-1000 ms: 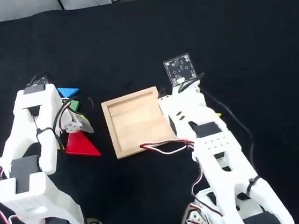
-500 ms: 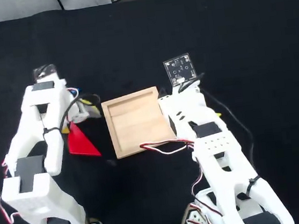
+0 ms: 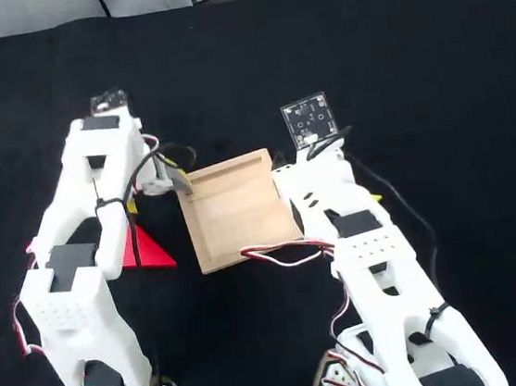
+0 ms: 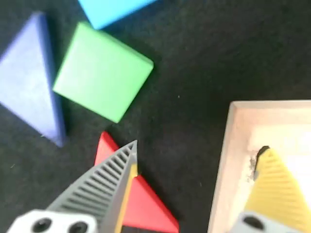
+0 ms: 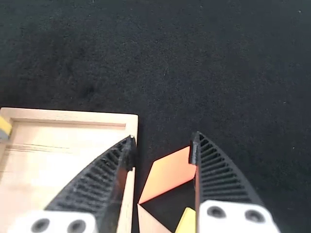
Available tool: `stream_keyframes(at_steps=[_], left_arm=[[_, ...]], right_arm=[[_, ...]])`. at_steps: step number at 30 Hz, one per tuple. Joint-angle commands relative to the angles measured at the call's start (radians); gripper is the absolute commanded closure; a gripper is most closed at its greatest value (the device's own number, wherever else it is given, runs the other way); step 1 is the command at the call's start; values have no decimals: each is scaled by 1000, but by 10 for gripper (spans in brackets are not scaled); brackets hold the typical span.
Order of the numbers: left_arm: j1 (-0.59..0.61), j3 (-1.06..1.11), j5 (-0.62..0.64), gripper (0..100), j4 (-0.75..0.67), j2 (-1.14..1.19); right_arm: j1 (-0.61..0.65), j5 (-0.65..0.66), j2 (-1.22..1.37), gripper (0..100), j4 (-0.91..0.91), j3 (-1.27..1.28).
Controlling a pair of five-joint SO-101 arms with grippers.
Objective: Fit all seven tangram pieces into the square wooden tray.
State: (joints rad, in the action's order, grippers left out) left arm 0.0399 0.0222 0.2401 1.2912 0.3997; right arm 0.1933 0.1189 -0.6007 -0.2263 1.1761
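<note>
Left fingers [image 4: 104, 187] straddle tray [image 4: 221, 170] wall — red triangle [image 4: 148, 204] tip toward green square [image 4: 102, 77].

Pale bare-wood tray [image 3: 237, 216] on matt black cloth [image 3: 430, 62].

Swung the left arm [image 3: 100, 202] away from the pile of loose pieces and across the worktop toward the tray [image 3: 190, 224]. Its claw [image 3: 172, 173] ended up right at the tray's far left corner, one finger over the rim. The arm also slid over part of the red triangle [image 3: 155, 251].
</note>
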Motion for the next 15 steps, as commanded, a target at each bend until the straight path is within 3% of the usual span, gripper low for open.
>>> stream_keyframes(at_steps=[1, 6, 15], left_arm=[[18, -117, -15, 630, 143, -117], [124, -24, -11, 632, 158, -227], [119, 251, -15, 632, -186, -158]], right_arm=[[12, 0, 7, 808, 18, -5], [12, 0, 7, 808, 18, -5], [12, 0, 8, 808, 18, -5]])
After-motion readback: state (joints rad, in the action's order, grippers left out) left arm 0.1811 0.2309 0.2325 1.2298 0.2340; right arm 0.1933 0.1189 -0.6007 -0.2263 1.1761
